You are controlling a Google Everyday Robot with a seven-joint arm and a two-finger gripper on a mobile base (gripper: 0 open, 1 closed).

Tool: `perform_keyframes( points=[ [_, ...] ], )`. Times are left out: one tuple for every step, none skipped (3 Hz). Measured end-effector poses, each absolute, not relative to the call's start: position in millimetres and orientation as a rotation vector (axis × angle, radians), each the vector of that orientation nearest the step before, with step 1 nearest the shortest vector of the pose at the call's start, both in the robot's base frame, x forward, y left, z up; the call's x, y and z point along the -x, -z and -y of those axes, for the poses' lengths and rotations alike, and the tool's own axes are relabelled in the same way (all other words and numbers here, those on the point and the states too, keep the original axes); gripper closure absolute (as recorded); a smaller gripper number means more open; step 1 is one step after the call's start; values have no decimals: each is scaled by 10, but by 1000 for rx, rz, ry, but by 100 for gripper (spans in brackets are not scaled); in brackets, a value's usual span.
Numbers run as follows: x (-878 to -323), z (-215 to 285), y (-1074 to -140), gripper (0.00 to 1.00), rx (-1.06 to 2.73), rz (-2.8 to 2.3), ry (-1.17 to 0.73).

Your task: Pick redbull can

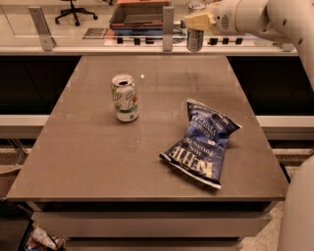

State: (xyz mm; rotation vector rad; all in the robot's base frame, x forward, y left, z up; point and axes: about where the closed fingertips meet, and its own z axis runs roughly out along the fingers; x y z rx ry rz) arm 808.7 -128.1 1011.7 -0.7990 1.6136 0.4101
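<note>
The hand [195, 25] is clamping the redbull can [195, 41] near its top, and the can is apparently hanging clear above the far edge of the tabletop [98, 157]. Raise it vertically and upright, with firm grip pressure and no swinging.

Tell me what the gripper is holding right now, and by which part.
The gripper, above the far edge of the table, holds the redbull can by its top end.

A brown table [98, 162] stands before a railed ledge [98, 49], an office chair [73, 10] beyond.
</note>
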Motion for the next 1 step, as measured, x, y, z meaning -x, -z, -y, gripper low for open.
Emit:
perform_keyframes(
  points=[
    [-8039, 1281, -10416, 100, 814, -1565, -356]
  ],
)
